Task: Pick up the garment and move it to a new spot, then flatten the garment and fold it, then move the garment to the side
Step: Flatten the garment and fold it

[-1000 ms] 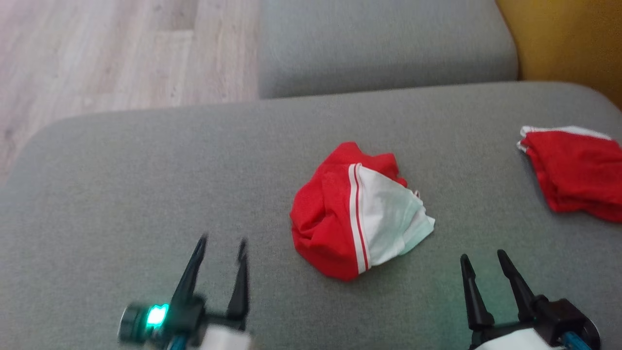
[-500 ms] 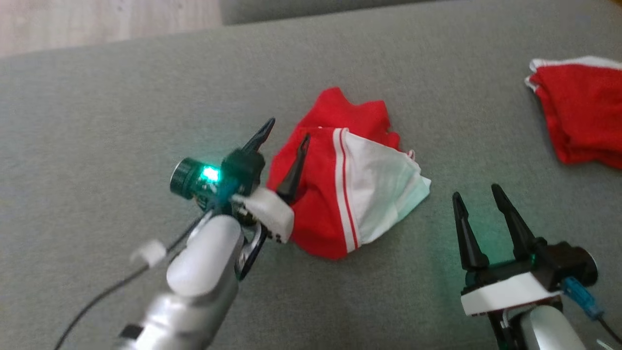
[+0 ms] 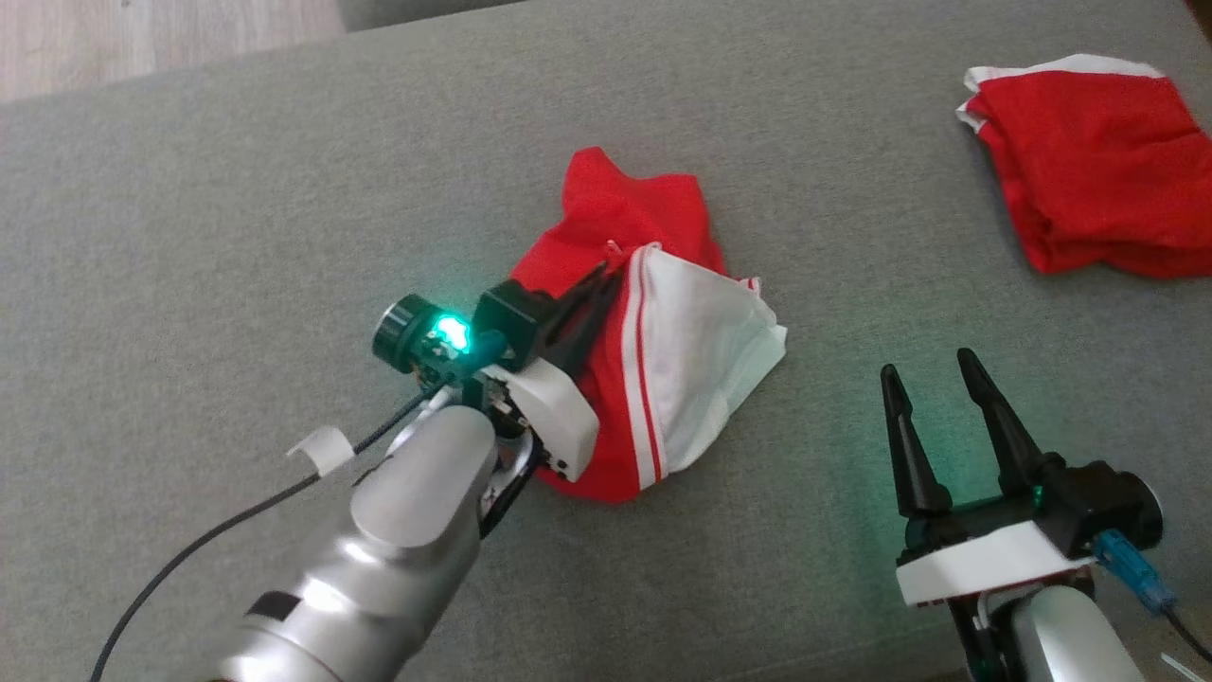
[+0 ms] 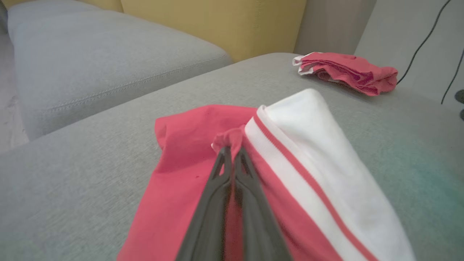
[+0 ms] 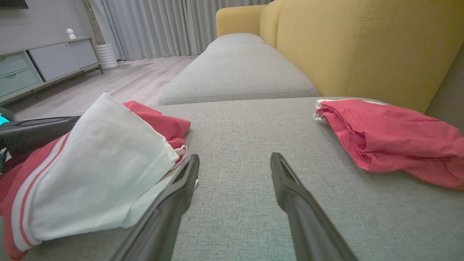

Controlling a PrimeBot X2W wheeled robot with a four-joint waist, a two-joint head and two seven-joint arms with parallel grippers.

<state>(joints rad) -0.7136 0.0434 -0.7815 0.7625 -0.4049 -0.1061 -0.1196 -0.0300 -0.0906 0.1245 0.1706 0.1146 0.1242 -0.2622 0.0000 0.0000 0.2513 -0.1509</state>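
- Head view, far left: the grey cushion (image 3: 189, 237) lies bare between its rounded edge and the crumpled garment. This is the widest open room for a new spot. Beyond the edge is wooden floor (image 3: 142, 38).
- Left gripper (image 3: 606, 275) has its fingers pinched together on a small red fold of the garment (image 3: 696, 341), close to where the red cloth meets the white striped band. The left wrist view shows that fold bunched between the tips.
- The garment sits mid-cushion in a red and white heap. It looks light, soft and limp, so it will likely sag and trail from a single pinch. A second hold on the white corner would help with flattening.
- Right gripper (image 3: 928, 365) hovers with fingers spread, holding nothing, near that white corner.
- Far right, a second red cloth (image 3: 1089, 189) lies well apart, near the cushion's edge; better to steer clear of it.
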